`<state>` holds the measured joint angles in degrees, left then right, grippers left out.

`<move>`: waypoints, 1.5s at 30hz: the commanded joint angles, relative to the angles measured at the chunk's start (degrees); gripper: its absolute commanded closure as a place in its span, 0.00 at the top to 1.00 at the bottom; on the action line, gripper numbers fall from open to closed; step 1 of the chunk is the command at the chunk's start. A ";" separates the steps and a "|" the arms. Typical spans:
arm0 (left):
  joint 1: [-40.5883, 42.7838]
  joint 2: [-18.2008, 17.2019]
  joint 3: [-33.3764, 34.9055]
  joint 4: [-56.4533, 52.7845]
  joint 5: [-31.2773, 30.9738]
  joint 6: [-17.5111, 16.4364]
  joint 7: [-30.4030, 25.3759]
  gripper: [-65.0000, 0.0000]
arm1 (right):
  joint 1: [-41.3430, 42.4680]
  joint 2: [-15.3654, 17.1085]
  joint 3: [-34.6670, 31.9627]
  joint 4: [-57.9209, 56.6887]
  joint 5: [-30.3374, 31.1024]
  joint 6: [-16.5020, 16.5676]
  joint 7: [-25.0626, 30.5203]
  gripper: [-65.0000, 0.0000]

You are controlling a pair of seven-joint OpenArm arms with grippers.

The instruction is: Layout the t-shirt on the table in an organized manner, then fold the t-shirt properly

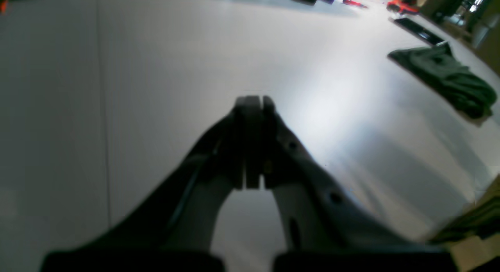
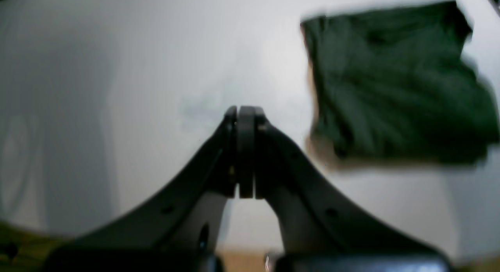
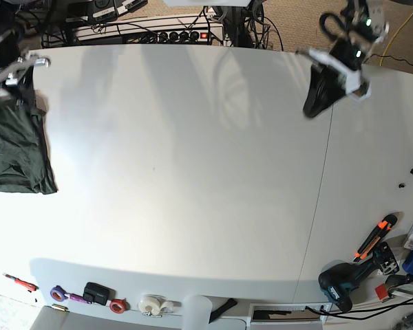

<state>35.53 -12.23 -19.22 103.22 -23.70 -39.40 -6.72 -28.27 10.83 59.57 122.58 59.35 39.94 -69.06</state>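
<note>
Both arms end in a dark, wedge-shaped hand: the left hand (image 1: 253,102) and right hand (image 2: 242,111) have black pads and small round holes.

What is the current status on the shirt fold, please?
Both hands shut, empty: left hand, right hand. T-shirt folded at table edge. Nothing in the way.

The t-shirt (image 3: 17,151) is a plain dark forest green with no print, and the table (image 3: 179,172) is white with a thin dark seam line. Both the left gripper (image 1: 253,102) and right gripper (image 2: 242,111) are black.
</note>
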 commanded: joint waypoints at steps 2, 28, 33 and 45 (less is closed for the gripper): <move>3.52 -1.05 -1.33 2.01 -2.12 -0.60 -1.66 0.00 | -3.41 0.92 0.37 0.63 1.73 0.06 0.00 0.00; 20.00 -5.88 -7.13 -1.55 -2.95 -0.60 31.95 0.00 | -21.11 5.88 -4.59 -12.07 6.54 0.06 -4.72 0.00; 20.00 -5.88 -7.13 -8.94 -2.95 -0.52 32.00 0.00 | -21.07 10.14 -14.29 -26.56 5.09 0.06 -3.28 0.00; 15.32 -5.70 -7.10 -24.63 -2.97 -0.48 24.65 0.05 | -6.29 13.22 -38.27 -60.37 -1.18 0.06 2.78 0.00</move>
<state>49.93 -17.43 -26.00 78.06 -26.17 -39.33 18.59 -33.69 23.22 20.78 61.58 57.82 39.66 -65.84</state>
